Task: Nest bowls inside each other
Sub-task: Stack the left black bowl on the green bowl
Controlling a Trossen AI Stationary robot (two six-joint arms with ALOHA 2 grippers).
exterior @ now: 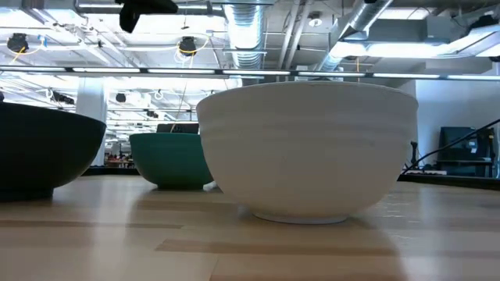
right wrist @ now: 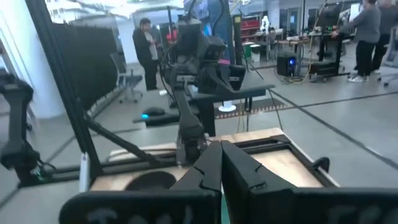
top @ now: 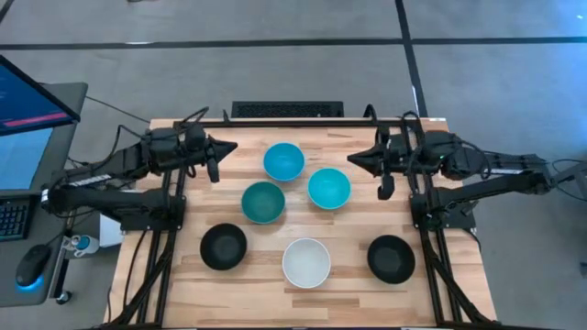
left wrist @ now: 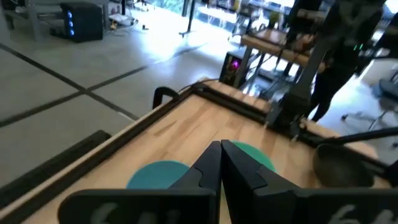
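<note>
Six bowls stand apart, each on its own base on the wooden table: blue (top: 283, 161), cyan (top: 328, 188), dark teal (top: 263, 202), white (top: 305, 262), and two black, one left (top: 223, 247) and one right (top: 391, 258). My left gripper (top: 229, 147) hovers shut near the far-left part, beside the blue bowl (left wrist: 158, 174). My right gripper (top: 353, 158) hovers shut at the far right, beside the cyan bowl. In the low view the white bowl (exterior: 308, 152) fills the front, with the dark teal bowl (exterior: 168, 160) behind and a black bowl (exterior: 39, 152) to the left.
A keyboard (top: 287, 110) lies just past the table's far edge. A monitor (top: 27, 101) and a mouse (top: 32, 266) sit on a desk to the left. Both arm bases stand on the table's left and right sides. People stand in the room beyond (right wrist: 146, 50).
</note>
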